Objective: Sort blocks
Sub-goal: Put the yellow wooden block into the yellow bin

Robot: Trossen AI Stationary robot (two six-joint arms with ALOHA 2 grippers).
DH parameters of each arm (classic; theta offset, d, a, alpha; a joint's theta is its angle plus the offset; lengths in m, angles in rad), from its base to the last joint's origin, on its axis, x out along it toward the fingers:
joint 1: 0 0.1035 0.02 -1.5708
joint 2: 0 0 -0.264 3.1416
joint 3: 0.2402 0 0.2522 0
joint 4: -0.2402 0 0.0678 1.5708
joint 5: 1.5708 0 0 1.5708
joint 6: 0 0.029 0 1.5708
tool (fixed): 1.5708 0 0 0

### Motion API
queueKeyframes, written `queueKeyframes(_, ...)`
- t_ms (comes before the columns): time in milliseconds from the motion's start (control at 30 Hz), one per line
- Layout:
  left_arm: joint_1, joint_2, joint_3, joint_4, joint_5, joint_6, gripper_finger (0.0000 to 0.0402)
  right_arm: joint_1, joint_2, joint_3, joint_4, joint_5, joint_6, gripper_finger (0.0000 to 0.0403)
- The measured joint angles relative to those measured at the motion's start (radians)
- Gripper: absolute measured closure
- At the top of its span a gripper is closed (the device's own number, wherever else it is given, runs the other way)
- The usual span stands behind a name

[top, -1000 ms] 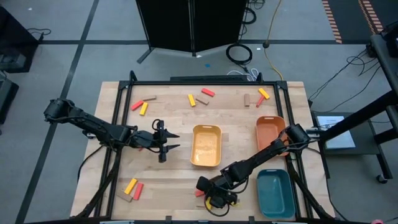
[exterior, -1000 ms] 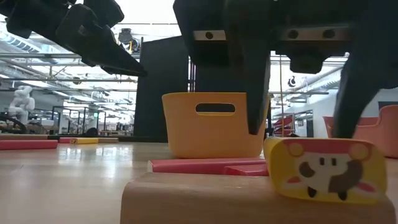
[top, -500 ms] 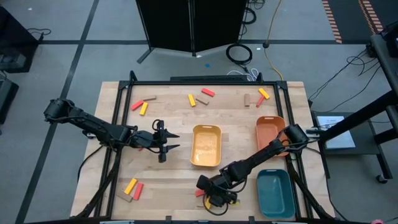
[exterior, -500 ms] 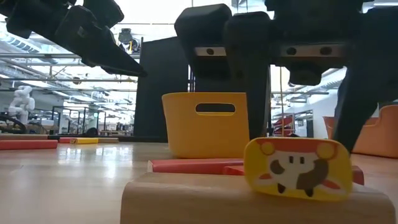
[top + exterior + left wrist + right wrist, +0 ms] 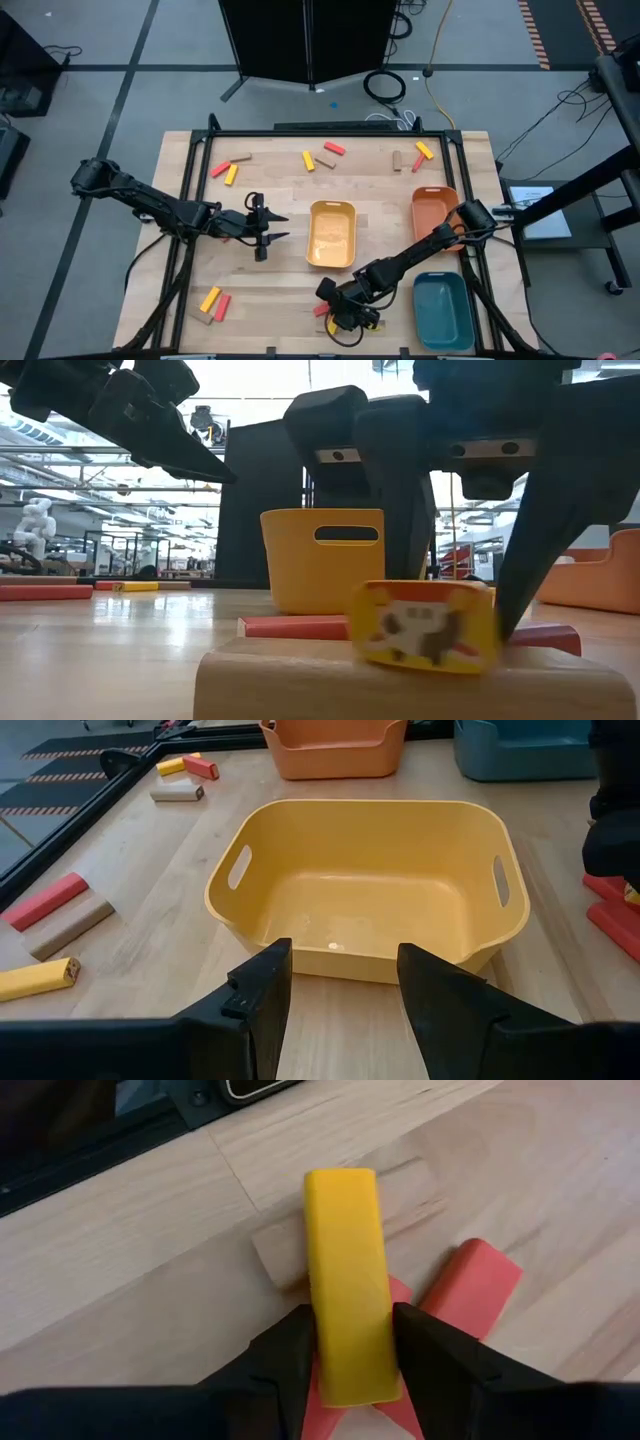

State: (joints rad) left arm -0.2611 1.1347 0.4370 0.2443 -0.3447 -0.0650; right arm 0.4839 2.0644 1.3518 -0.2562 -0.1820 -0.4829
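Note:
My right gripper point(image 5: 343, 318) is near the table's front edge, over a small heap of blocks, and is shut on a yellow block point(image 5: 345, 1290). That block lies on top of a tan block point(image 5: 400, 685), with red blocks point(image 5: 470, 1285) beside it. My left gripper point(image 5: 262, 232) hovers open and empty just left of the yellow tray point(image 5: 332, 234), above the table. More yellow, red and tan blocks lie flat along the far edge point(image 5: 324, 160) and at the near left point(image 5: 212, 304). My right gripper pinches the yellow block's two long sides point(image 5: 322, 1342) between its two fingers point(image 5: 432, 1355), toward the end nearer the wrist. The fingers slant down from the far right and lie along the block. The block's underside rests on the tan block point(image 5: 285, 1245), slightly tilted.
An orange tray point(image 5: 435, 212) and a teal tray point(image 5: 443, 310) stand at the right, close to my right arm. The table's black rail point(image 5: 170, 1120) runs just beyond the heap. Bare wood lies between the left gripper and the near-left blocks.
My right gripper has rolled at the wrist and its fingers have drawn closer together about the yellow block. The block's pictured end has slid toward the table's left along the top of the tan block, which has stayed put.

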Motion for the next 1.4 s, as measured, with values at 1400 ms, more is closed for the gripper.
queueKeyframes(1400, 0.000, -0.100, -0.003, -0.248, -0.135, -0.024, 0.0221, -0.472, -0.014, 0.462, -0.872, 0.065, 0.040, 0.0290)
